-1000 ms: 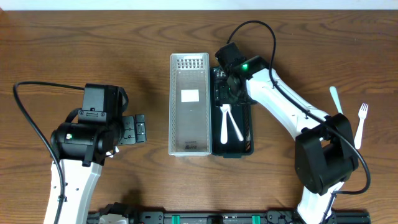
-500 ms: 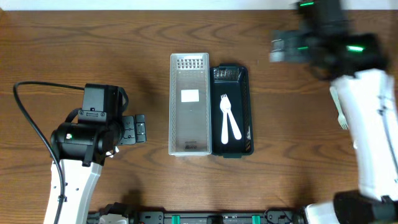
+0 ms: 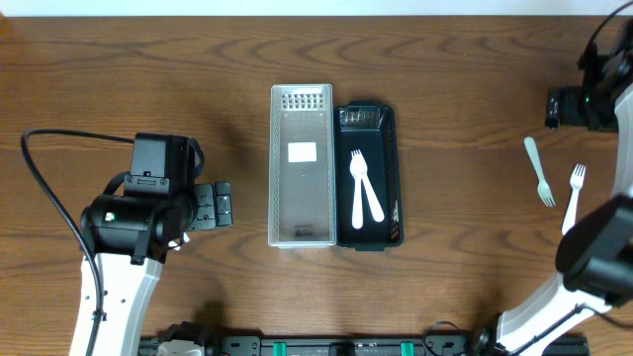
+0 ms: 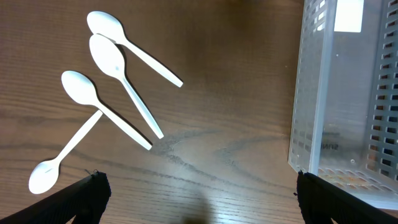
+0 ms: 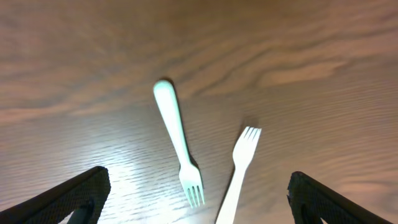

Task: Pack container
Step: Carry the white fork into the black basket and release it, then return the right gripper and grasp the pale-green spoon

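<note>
While two white forks [image 3: 363, 190] lie inside, the container [image 3: 394, 163] is black; long; slotted.

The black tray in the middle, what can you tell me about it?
The black tray is a long, narrow box that looks like dark plastic, with walls that seem perforated. It lies flat on the wooden table, its long side running away from the robot, flush against the right side of a clear bin. Two white utensils, one plainly a fork, lie lengthwise inside it.
</note>
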